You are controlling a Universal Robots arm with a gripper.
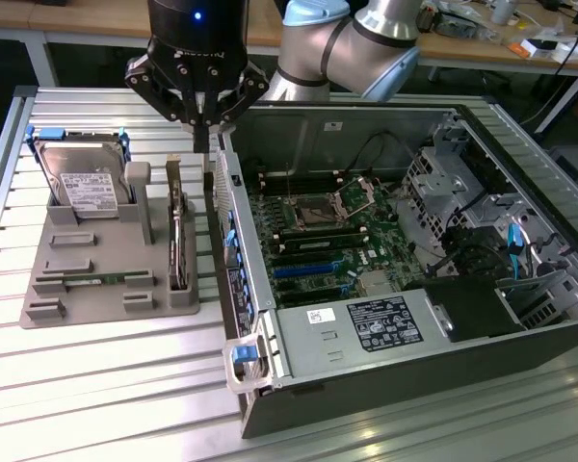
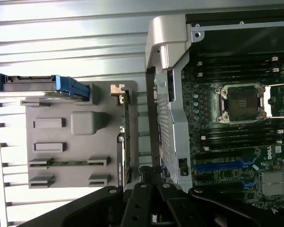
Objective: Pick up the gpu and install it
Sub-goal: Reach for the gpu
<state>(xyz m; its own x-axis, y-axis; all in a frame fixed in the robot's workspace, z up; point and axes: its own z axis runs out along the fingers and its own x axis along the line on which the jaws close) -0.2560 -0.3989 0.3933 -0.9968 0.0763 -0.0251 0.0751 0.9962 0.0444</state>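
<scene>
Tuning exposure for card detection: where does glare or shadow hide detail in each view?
Exterior view: light streaks glare across the slatted table; the gpu reads dark against its grey holder. Wrist view: the table washes out nearly white; the pincer is a dark silhouette.

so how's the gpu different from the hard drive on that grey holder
The gpu is a thin dark card; the hard drive is a thicker silver box with a white label. The gpu stands edge-on to the exterior view, the hard drive shows its broad face. The hard drive has blue rails on its sides, the gpu none. Both stand upright in the grey holder.
</scene>
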